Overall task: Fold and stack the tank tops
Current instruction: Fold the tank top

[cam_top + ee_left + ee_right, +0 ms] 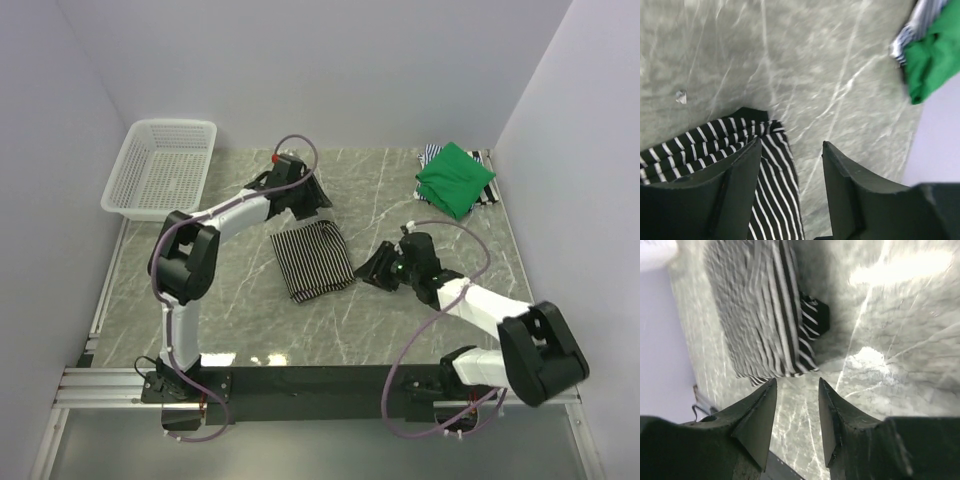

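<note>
The black-and-white striped tank top [312, 259] lies folded in a rectangle at mid-table; it also shows in the left wrist view [765, 170] and the right wrist view [765, 315]. The green tank top [455, 178] lies folded at the back right on the finely striped tank top [431, 155], whose edges poke out; both show in the left wrist view, green [935, 60] over striped [912, 30]. My left gripper [312, 200] is open and empty just above the striped top's far edge. My right gripper [368, 270] is open and empty just right of that top.
A white mesh basket [160, 168] stands at the back left. White walls close in on the left, back and right. A small white speck [681, 97] lies on the marble table [250, 330].
</note>
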Controlling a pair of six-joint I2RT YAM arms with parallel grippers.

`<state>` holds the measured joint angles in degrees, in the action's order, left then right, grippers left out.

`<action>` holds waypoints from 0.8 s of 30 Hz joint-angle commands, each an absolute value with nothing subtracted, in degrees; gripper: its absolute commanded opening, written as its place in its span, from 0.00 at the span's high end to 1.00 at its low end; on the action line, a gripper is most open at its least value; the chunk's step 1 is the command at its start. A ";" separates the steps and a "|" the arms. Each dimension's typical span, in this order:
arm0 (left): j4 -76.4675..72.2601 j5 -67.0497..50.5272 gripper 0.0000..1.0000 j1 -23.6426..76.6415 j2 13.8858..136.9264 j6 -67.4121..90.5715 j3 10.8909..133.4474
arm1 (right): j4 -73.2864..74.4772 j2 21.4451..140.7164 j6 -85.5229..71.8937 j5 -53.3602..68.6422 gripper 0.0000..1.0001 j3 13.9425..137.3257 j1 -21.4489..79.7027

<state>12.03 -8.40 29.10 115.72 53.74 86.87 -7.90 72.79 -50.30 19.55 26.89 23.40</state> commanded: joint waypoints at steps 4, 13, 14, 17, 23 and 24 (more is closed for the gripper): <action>17.21 -1.95 0.51 27.33 100.83 50.19 86.07 | 1.66 61.00 -45.27 8.89 0.53 34.17 25.31; 17.50 -4.29 0.72 26.81 90.61 49.40 66.89 | 0.09 77.59 -45.25 11.14 0.56 42.19 34.45; 16.79 -5.70 0.72 26.81 91.31 48.79 66.54 | -1.65 79.00 -45.61 11.16 0.56 42.19 34.37; 12.85 -9.66 0.66 26.63 95.96 46.85 65.39 | -2.19 83.05 -46.67 9.50 0.58 40.79 33.58; 13.97 -12.83 0.59 23.56 107.04 45.09 73.38 | -3.43 87.88 -48.08 9.41 0.59 37.88 29.09; 13.97 -12.75 0.57 23.29 107.31 45.17 74.87 | -2.91 88.67 -47.73 8.62 0.60 38.58 29.09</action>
<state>15.92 -10.26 25.17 106.91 47.16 69.30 -0.86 87.57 -47.53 10.39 37.80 29.91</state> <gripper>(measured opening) 0.413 0.409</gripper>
